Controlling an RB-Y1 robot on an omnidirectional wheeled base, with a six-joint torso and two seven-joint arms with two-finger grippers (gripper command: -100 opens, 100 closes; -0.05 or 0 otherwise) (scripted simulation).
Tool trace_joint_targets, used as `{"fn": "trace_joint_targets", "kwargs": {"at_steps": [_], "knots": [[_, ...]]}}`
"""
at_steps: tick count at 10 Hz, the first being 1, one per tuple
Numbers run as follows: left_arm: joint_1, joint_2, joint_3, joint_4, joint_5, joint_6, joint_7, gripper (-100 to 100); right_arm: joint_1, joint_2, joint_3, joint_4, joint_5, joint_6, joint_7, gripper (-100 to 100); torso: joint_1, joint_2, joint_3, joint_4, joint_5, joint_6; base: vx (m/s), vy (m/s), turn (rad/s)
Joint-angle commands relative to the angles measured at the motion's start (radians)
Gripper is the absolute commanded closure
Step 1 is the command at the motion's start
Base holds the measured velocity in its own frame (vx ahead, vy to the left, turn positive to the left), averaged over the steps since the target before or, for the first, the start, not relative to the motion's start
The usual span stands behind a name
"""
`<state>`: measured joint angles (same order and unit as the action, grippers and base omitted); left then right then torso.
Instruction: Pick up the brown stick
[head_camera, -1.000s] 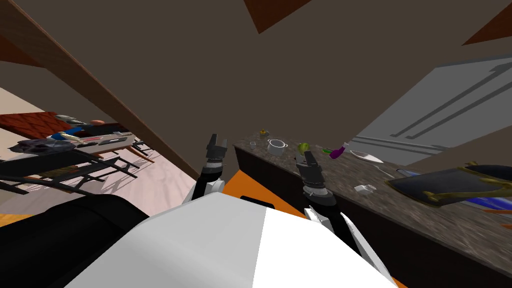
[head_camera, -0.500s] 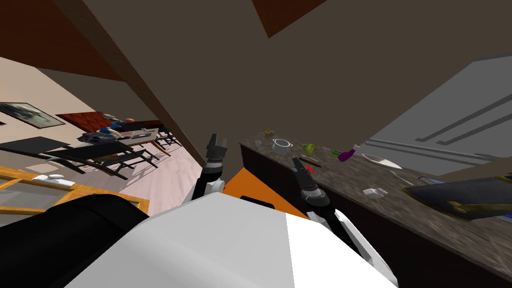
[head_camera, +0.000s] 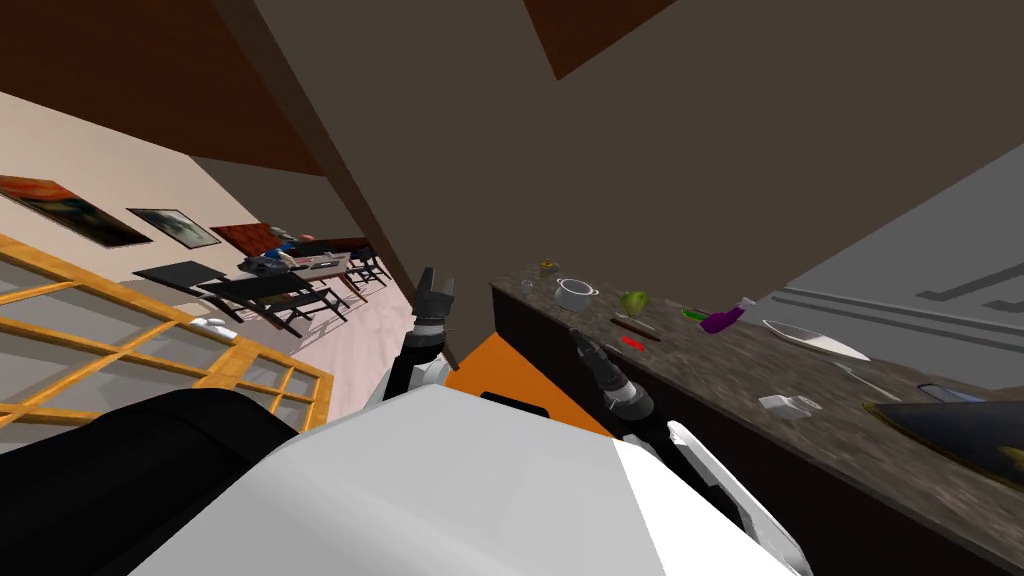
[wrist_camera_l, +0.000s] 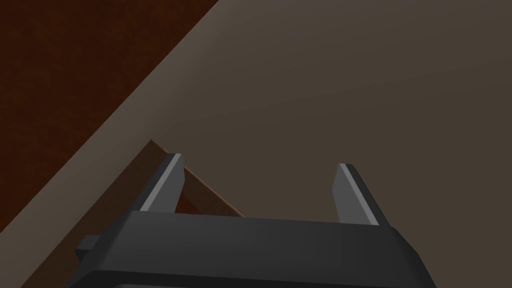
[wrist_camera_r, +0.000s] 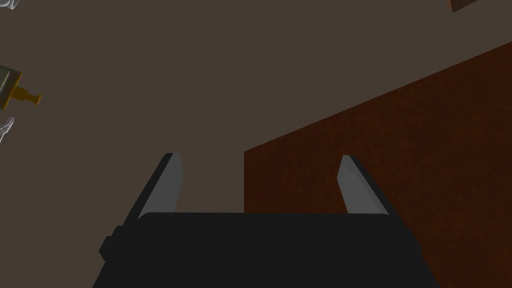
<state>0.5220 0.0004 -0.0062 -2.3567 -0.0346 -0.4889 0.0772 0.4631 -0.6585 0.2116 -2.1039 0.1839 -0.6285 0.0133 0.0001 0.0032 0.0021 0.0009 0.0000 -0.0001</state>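
Note:
The brown stick (head_camera: 636, 329) is thin and dark and lies on the dark speckled counter (head_camera: 700, 375). It sits between a green fruit (head_camera: 634, 301) and a small red item (head_camera: 631, 343). My right gripper (head_camera: 579, 338) hovers at the counter's front edge, a short way left of the stick; in its wrist view the right gripper (wrist_camera_r: 259, 157) is open with nothing between its fingers. My left gripper (head_camera: 436, 284) is raised left of the counter's far end, and in its own wrist view the left gripper (wrist_camera_l: 260, 167) is open and empty too.
Also on the counter are a white pot (head_camera: 575, 293), a glass (head_camera: 527, 284), a purple bottle (head_camera: 722, 319), a white dish (head_camera: 815, 340), a small white cup (head_camera: 790, 404) and a dark tray (head_camera: 960, 432). A wooden-framed glass door and dining chairs (head_camera: 280, 295) stand at the left.
My head view has swung, bringing the glass door into sight and shifting the counter rightward. My right gripper has dropped lower and leftward, uncovering the stick. The left gripper holds its place.

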Motion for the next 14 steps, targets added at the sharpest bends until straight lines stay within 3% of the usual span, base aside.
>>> {"fn": "trace_joint_targets", "kwargs": {"at_steps": [1,4,6,7,9,11,12,13,14], "knots": [[0.0,0.0,0.0,0.0,0.0,0.0,0.0,0,-0.006,-0.05,0.006,0.027,0.012,-0.008,-0.003,-100,0.0,0.0,0.0,0.0,0.0,0.0,-0.041,0.03,0.115],[0.0,0.0,0.0,0.0,0.0,0.0,0.0,0,-0.012,-0.146,0.032,0.109,0.062,-0.033,-0.008,-100,-0.002,0.0,0.0,0.0,0.0,0.001,-0.047,0.019,0.18],[0.0,0.0,0.0,0.0,0.0,0.0,0.0,0,-0.012,-0.192,0.032,0.127,0.062,-0.033,-0.008,-100,-0.003,-0.001,-0.001,0.0,0.0,0.001,-0.019,0.004,0.057],[0.0,0.0,0.0,0.0,0.0,0.0,0.0,0,-0.014,-0.228,0.045,0.175,0.087,-0.044,-0.009,-100,-0.003,-0.002,-0.001,0.0,-0.001,0.001,-0.015,0.009,0.213],[0.0,0.0,0.0,0.0,0.0,0.0,0.0,0,-0.015,-0.292,0.058,0.219,0.111,-0.055,-0.009,-100,-0.003,-0.003,-0.001,0.0,-0.001,0.001,-0.017,0.004,0.167],[0.0,0.0,0.0,0.0,0.0,0.0,0.0,0,-0.015,-0.335,0.058,0.239,0.111,-0.055,-0.009,-100,-0.003,-0.003,-0.002,-0.001,-0.001,0.001,-0.008,-0.003,0.083],[0.0,0.0,0.0,0.0,0.0,0.0,0.0,0,-0.016,-0.383,0.071,0.282,0.134,-0.065,-0.009,-100,-0.003,-0.003,-0.002,-0.001,-0.001,0.001,-0.004,-0.004,0.198],[0.0,0.0,0.0,0.0,0.0,0.0,0.0,0,-0.016,-0.406,0.071,0.298,0.134,-0.065,-0.009,-100,-0.004,-0.004,-0.002,-0.001,-0.001,0.0,-0.002,-0.011,0.145],[0.0,0.0,0.0,0.0,0.0,0.0,0.0,0,-0.016,-0.433,0.084,0.347,0.157,-0.074,-0.008,-100,-0.004,-0.004,-0.002,-0.001,-0.001,0.001,0.006,-0.018,0.246]]}}
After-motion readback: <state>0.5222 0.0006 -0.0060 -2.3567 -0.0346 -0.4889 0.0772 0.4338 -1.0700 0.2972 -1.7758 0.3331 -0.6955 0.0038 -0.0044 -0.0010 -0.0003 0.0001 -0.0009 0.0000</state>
